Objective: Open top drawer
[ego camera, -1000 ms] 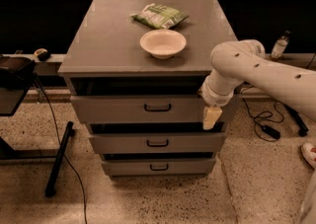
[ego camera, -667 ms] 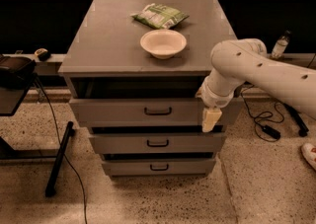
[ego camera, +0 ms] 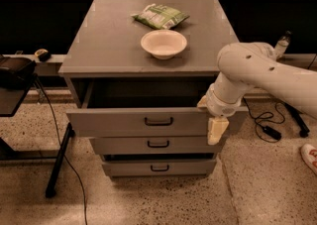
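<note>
At top of grey cabinet [ego camera: 114, 45], just under the worktop: top drawer [ego camera: 124, 121]. Front stands forward of the carcass, with dark tray opening [ego camera: 148, 93] showing behind it. Judged partly open, probably not at full travel. Long axis of front runs side to side across the view. Slide axis runs out toward the camera. Black bar handle [ego camera: 158, 121] sits at centre of front, horizontal, with nothing on it.

Gripper [ego camera: 217, 130] hangs at the right-hand end of that same front, pointing down, at or just in front of the corner. Contact with the front looks likely but cannot be confirmed. Fingers are apart; nothing visibly clamped. White arm [ego camera: 267, 70] reaches in from the right of the view.

Key relation: handle lies well to the left of gripper along the front's long axis, at about the same height. Further opening calls for a pull toward the camera, square to the front. Judgement: an off-centre pull from the corner may skew the tray on its slides.

Below: middle drawer [ego camera: 124, 145] and bottom drawer [ego camera: 129, 167], both appearing shut. On worktop: bowl [ego camera: 164, 43] and green snack bag [ego camera: 160, 16], well back from the front edge.
</note>
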You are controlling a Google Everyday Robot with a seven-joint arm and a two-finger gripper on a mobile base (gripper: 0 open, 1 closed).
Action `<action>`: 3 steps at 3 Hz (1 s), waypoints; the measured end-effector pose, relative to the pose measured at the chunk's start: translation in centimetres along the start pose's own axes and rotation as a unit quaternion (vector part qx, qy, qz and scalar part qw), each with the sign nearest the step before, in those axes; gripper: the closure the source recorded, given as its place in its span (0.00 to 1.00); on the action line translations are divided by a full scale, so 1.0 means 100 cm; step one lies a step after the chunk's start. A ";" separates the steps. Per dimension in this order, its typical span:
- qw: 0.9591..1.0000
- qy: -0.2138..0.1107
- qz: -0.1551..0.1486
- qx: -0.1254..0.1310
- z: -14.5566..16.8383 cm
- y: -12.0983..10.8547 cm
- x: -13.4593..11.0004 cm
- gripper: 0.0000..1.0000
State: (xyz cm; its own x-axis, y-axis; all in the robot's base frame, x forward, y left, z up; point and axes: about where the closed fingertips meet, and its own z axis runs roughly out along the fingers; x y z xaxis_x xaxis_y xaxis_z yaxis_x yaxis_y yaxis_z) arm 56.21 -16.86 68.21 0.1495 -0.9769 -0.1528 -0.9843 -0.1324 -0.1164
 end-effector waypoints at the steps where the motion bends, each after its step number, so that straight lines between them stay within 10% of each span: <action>1: 1.000 -0.002 0.001 -0.031 -0.007 0.029 0.002 0.19; 3: 0.995 -0.007 0.000 -0.098 -0.030 0.091 -0.004 0.29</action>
State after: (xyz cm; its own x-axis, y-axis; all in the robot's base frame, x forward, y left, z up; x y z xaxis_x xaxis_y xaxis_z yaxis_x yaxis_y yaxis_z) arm 46.92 -18.17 70.17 0.1500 -0.9744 -0.1675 -0.9834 -0.1644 0.0761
